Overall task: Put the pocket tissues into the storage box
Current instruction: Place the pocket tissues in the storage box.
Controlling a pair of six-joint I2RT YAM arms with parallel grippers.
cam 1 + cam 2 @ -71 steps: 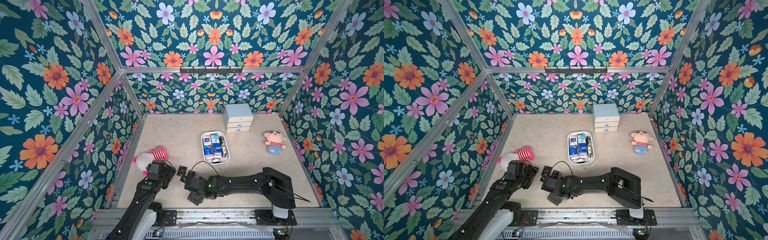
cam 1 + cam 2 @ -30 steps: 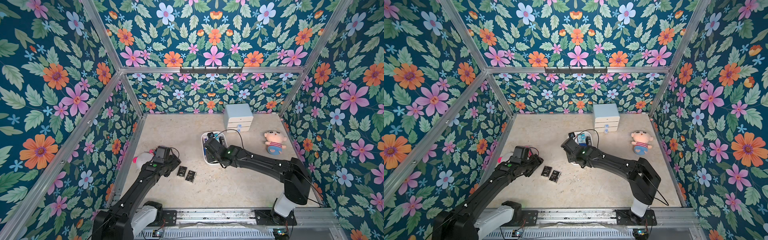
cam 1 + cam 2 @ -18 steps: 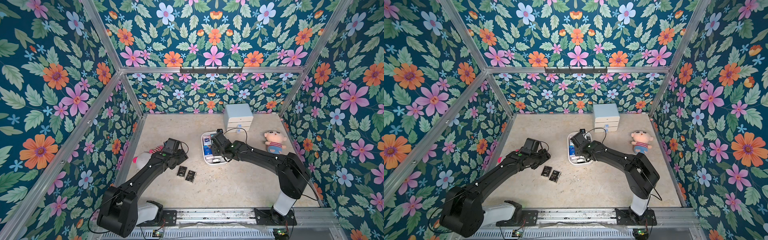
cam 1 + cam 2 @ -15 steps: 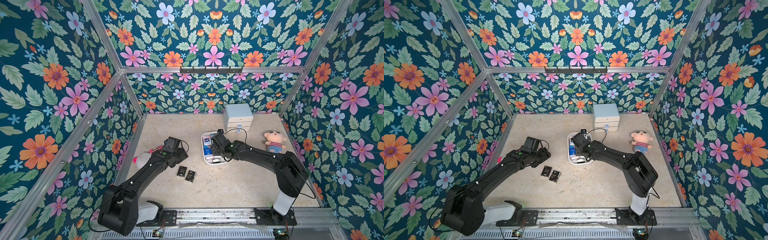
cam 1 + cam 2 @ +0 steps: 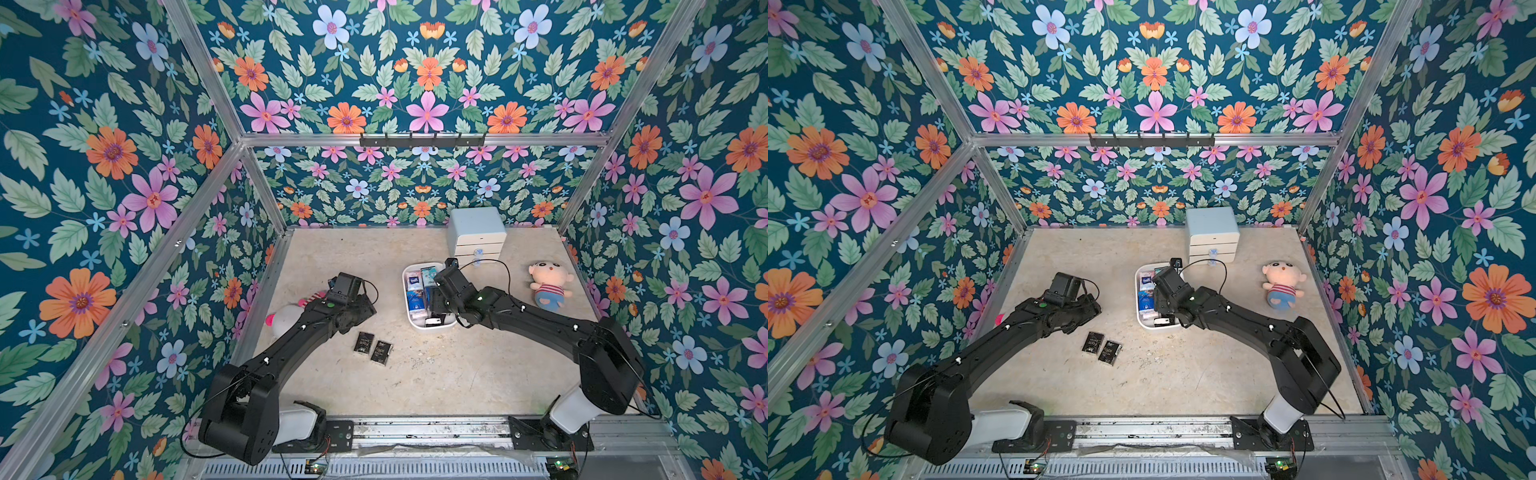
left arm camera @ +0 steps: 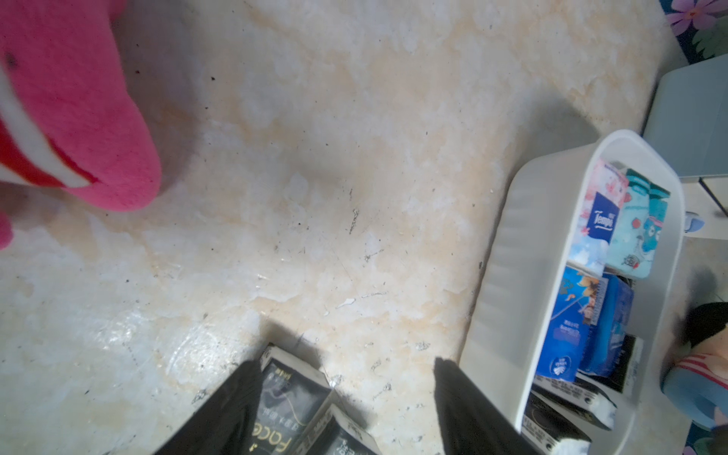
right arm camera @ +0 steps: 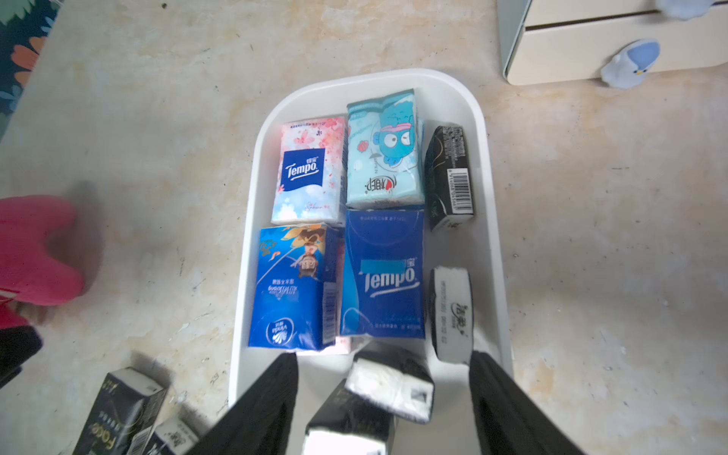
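The white storage box (image 5: 434,327) (image 5: 1160,325) sits in the middle of the table (image 5: 457,374), just in front of the pale blue drawer cabinet (image 5: 478,232). Its long side runs from the robot's end toward the back wall.

Many pocket tissues (image 7: 378,272) are inside it. Four colored ones lie flat in two rows. Their long sides go the same way as the box's long side. Two black ones stand on their thin edges along one long wall of the box. At the near end, a few black ones lie crooked, one on top of another.

The right gripper (image 7: 384,356) hangs over that near end. Its jaws are wide apart and hold nothing. A blurry black packet (image 7: 390,382) is below, between the jaws, and touches neither one.

Two black packets (image 5: 364,342) (image 5: 1093,342) are not in the box. They lie flat on the table, side by side, closer to the robot than the box is. Their long sides point away from the robot, tipped a little.

The left gripper (image 6: 346,362) is above the table near these two packets. Its jaws are wide apart too, and it holds nothing. In the left wrist view, one packet peeks out right beside one jaw.

A pink doll (image 5: 286,316) lies by the left arm. A striped doll (image 5: 548,289) lies on the other side of the box, well apart from it.
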